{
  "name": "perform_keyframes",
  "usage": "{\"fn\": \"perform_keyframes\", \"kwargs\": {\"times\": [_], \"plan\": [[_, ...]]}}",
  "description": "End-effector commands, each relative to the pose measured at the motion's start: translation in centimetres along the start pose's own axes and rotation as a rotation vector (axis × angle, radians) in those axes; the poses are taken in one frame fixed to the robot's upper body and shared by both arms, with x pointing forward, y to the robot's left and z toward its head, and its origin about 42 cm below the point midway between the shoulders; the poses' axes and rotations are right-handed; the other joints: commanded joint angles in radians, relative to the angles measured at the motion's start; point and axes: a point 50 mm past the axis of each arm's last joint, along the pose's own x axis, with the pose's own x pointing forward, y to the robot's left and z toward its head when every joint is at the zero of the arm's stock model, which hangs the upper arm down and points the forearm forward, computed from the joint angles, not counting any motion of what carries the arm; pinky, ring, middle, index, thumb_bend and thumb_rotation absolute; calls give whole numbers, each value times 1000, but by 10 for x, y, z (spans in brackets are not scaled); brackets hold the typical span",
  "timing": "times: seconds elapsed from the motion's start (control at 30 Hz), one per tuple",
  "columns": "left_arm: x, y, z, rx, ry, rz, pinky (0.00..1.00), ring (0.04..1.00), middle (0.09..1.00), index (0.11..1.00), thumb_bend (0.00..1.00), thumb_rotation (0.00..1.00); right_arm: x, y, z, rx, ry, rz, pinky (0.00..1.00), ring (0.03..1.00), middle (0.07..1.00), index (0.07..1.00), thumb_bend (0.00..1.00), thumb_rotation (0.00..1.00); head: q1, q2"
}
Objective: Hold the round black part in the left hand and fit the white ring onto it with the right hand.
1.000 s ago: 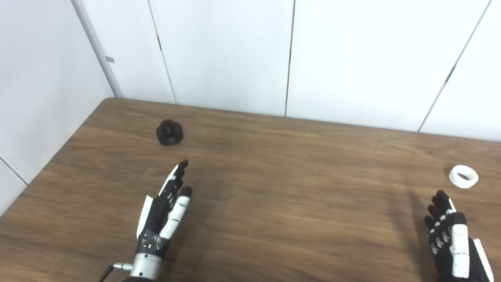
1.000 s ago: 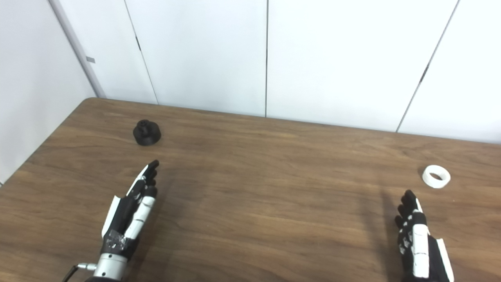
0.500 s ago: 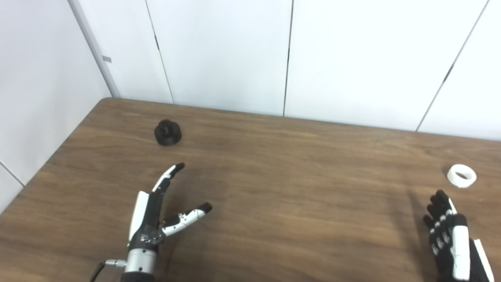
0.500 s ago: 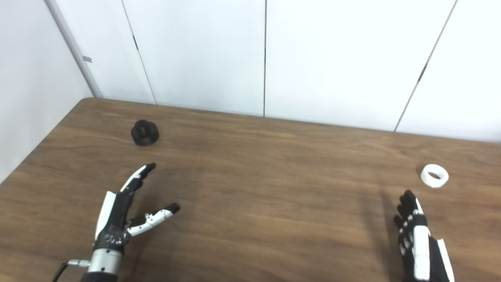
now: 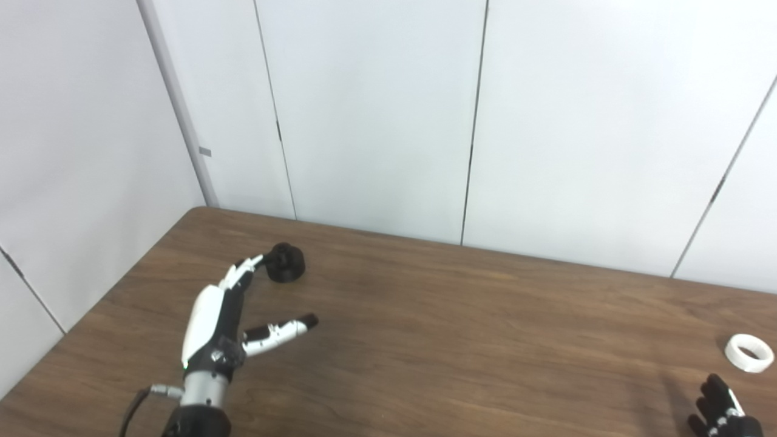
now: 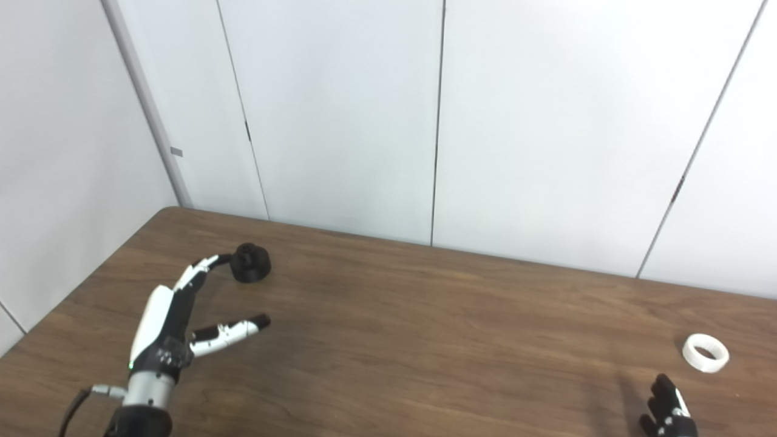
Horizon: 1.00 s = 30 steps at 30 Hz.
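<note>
The round black part [image 5: 286, 262] sits on the wooden table [image 5: 461, 340] near its far left corner. My left hand [image 5: 226, 315] is open, thumb spread to the right, and its fingertips reach up to the part's left side; I cannot tell whether they touch it. The white ring [image 5: 749, 352] lies flat near the table's right edge. Only the fingertips of my right hand [image 5: 722, 414] show at the bottom right corner, just short of the ring, with nothing seen in them.
White wall panels [image 5: 376, 115] stand right behind the table's far edge and along its left side. A thin cable [image 5: 130, 409] hangs by my left wrist.
The camera has tilted up, so the whole scene sits lower in the picture. My left hand has reached forward to the black part. The right hand has dropped mostly out of view.
</note>
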Motion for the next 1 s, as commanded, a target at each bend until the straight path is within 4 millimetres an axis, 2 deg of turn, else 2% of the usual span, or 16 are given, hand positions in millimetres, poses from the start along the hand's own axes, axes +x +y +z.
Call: {"fn": "perform_keyframes", "kwargs": {"times": [0.0,0.13,0.37,0.47,0.57,0.83,0.97], "plan": [[17,12,11,35,-50,46,1000,1000,948,878,927,338,3,-1,3,-12,-5,11,1000,999,984,957,498,1000,0,2],[31,14,10,68,-45,53,1000,1000,942,857,939,334,2,-1,3,3,-4,14,1000,995,979,959,457,1000,1,6],[56,15,5,121,-23,64,996,981,926,840,957,330,1,-1,2,-4,-12,24,1000,992,969,951,481,1000,-2,13],[67,16,2,146,-16,62,959,979,927,842,970,338,0,0,2,-6,-5,23,1000,988,968,947,483,1000,-2,16],[80,14,-2,177,-3,63,994,974,925,835,984,343,0,-1,1,-4,-3,21,1000,987,971,954,479,1000,-2,18],[108,11,-5,289,42,38,1000,1000,962,839,1000,375,-3,0,1,-1,-1,20,1000,982,969,946,501,1000,-5,26],[119,10,-9,307,55,39,1000,1000,973,828,1000,371,-4,0,1,7,0,18,1000,970,963,942,474,1000,-5,28]]}}
